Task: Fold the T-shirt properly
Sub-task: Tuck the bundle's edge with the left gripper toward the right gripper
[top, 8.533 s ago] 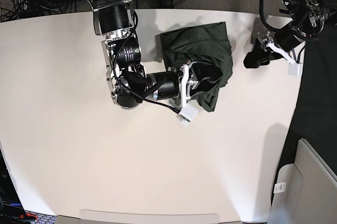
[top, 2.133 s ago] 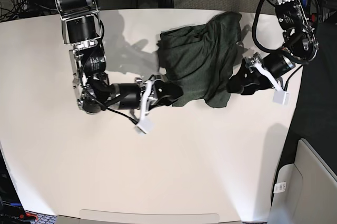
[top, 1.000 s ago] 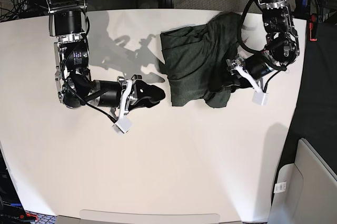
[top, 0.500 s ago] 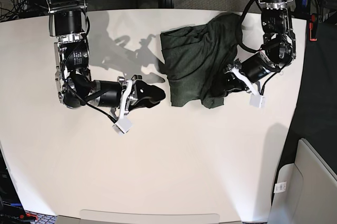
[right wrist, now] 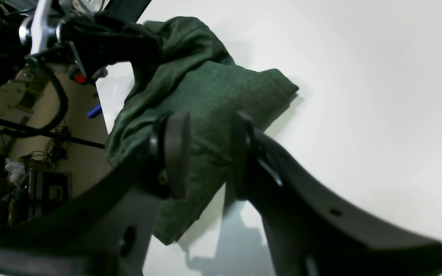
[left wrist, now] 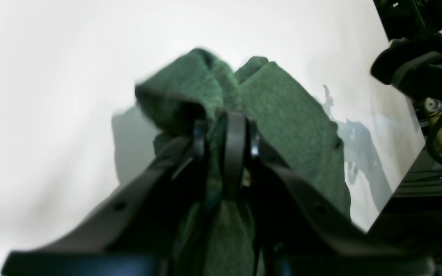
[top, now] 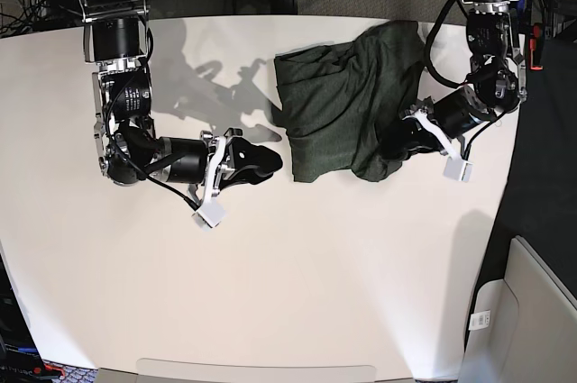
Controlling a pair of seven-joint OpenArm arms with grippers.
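White table: T-shirt bunched, long axis unclear; L jaws pinch hem, R jaws apart.

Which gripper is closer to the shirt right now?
Left. The left gripper is clamped on the shirt at its edge; the right gripper sits open just beside it, apart.

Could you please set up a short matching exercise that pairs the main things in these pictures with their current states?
Things:
1. left tool
2. right tool
3. shirt
4. table

States:
A. open, holding nothing
B. white, bare in front
C. shut on green cloth
D. crumpled, partly folded

Pairs: 1-C, 2-A, 3-D, 4-B
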